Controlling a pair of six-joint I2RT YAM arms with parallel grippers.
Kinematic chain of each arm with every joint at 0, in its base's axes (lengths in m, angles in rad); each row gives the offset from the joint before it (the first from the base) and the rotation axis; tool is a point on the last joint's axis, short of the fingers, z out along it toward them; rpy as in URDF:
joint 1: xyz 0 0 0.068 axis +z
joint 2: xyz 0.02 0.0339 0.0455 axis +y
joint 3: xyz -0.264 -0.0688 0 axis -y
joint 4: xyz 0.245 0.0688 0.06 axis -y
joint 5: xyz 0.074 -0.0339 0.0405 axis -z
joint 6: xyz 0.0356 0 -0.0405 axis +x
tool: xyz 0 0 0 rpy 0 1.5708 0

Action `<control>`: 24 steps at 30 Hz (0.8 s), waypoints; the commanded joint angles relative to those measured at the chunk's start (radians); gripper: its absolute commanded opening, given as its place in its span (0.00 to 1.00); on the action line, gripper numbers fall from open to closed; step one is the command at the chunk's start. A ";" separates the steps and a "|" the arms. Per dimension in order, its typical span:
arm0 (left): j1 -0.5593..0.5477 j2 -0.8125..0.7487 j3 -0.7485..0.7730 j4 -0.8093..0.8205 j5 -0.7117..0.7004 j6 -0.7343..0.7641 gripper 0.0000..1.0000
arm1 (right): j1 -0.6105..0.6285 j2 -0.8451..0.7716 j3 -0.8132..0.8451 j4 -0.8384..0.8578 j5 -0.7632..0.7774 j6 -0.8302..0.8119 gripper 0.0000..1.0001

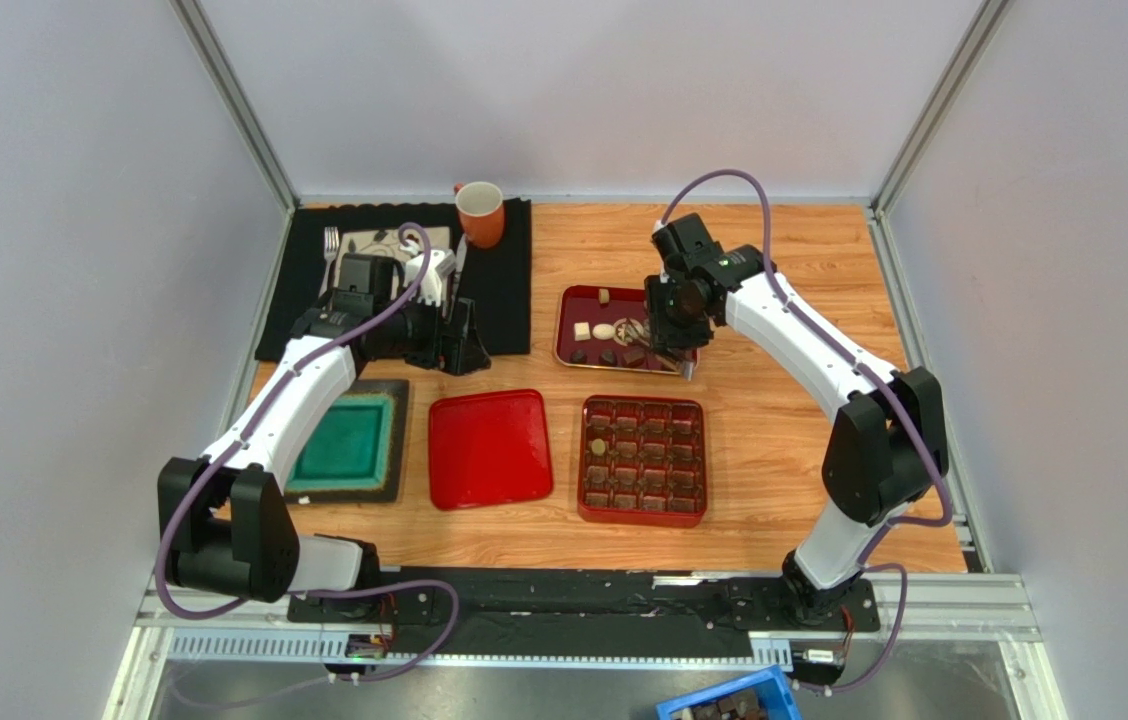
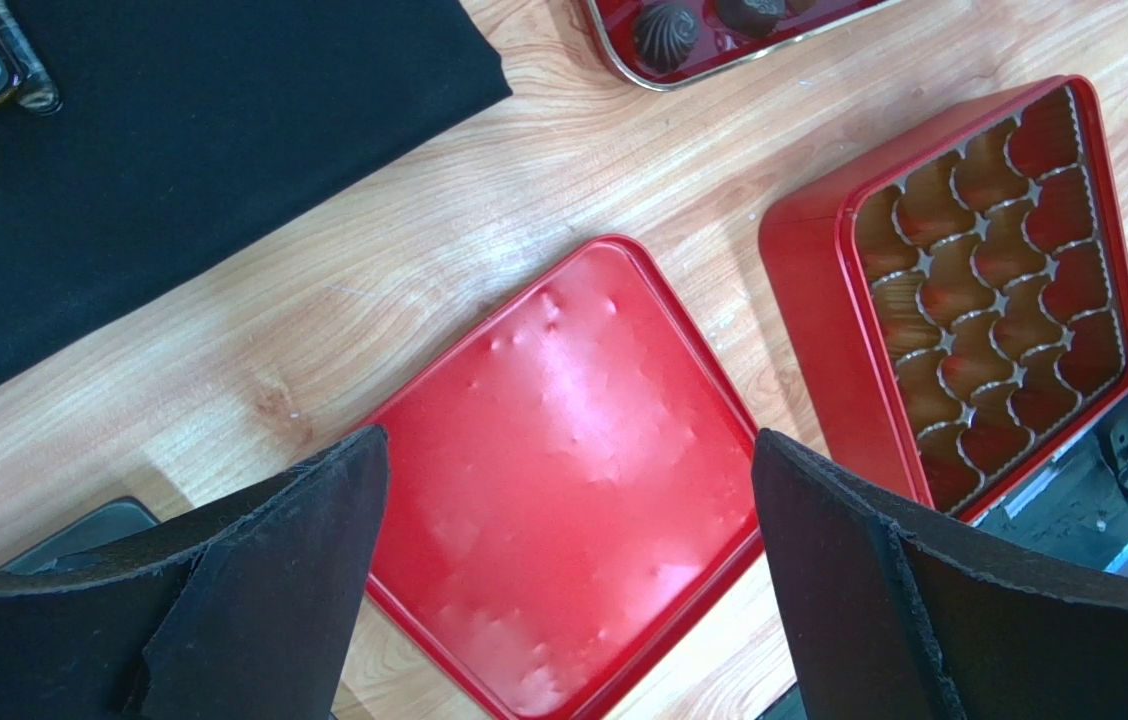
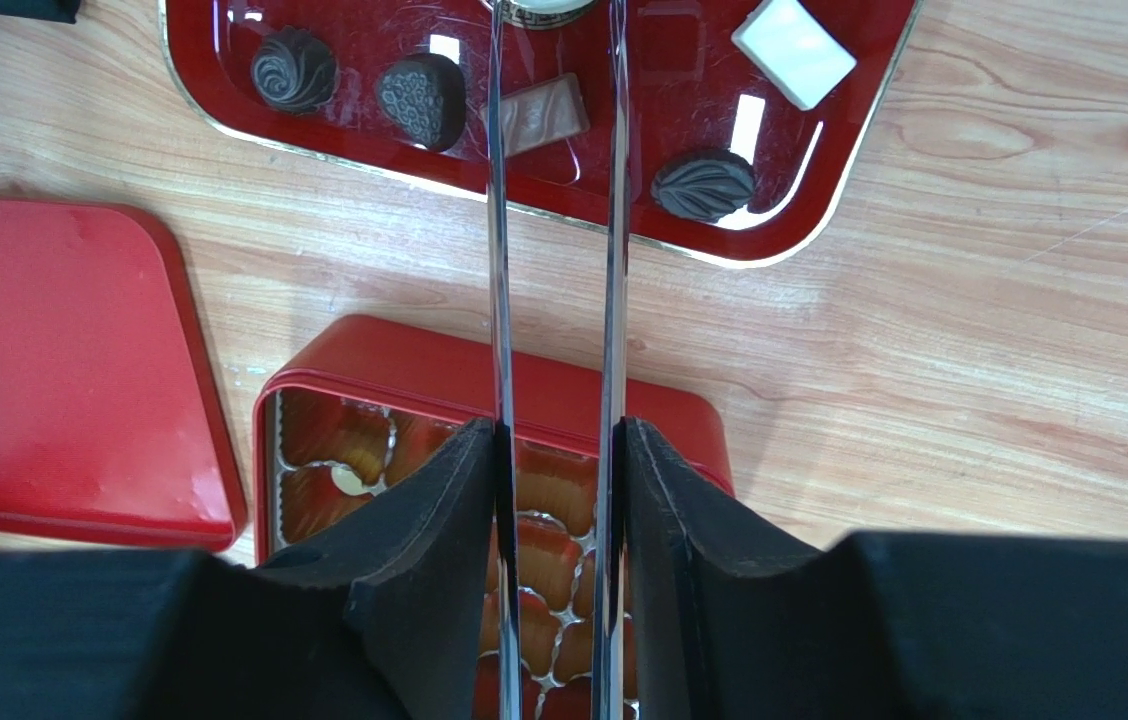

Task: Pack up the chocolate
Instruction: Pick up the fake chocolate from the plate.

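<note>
The chocolate lies on a dark red tray (image 1: 573, 348): a dark swirl (image 3: 292, 71), a dark heart (image 3: 422, 99), a brown bar (image 3: 548, 113), a dark leaf (image 3: 704, 183) and a white square (image 3: 793, 50). My right gripper (image 3: 558, 450) is shut on metal tongs (image 3: 498, 270). Their tips reach over the tray on either side of a pale round piece cut off at the top edge. The red gridded box (image 3: 375, 360) sits below, with one cream piece (image 3: 349, 480) in a left edge cell. My left gripper (image 2: 567, 437) is open and empty above the red lid (image 2: 555, 570).
An orange mug (image 1: 482, 213) and a black mat (image 1: 503, 285) are at the back left. A green tray (image 1: 342, 443) lies left of the lid (image 1: 489, 447). The box (image 1: 644, 459) is right of the lid, in front of the tray.
</note>
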 commanded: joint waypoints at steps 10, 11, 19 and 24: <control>0.010 -0.039 0.016 0.004 0.006 0.013 0.99 | 0.019 -0.062 0.034 -0.007 0.060 -0.019 0.31; 0.010 -0.039 0.016 0.004 0.008 0.013 0.99 | 0.019 -0.072 0.034 0.004 0.062 -0.017 0.32; 0.010 -0.039 0.016 0.004 0.006 0.013 0.99 | 0.019 -0.014 0.068 0.001 0.077 -0.026 0.48; 0.010 -0.039 0.017 0.005 0.006 0.015 0.99 | 0.019 0.012 0.086 0.021 0.077 -0.022 0.47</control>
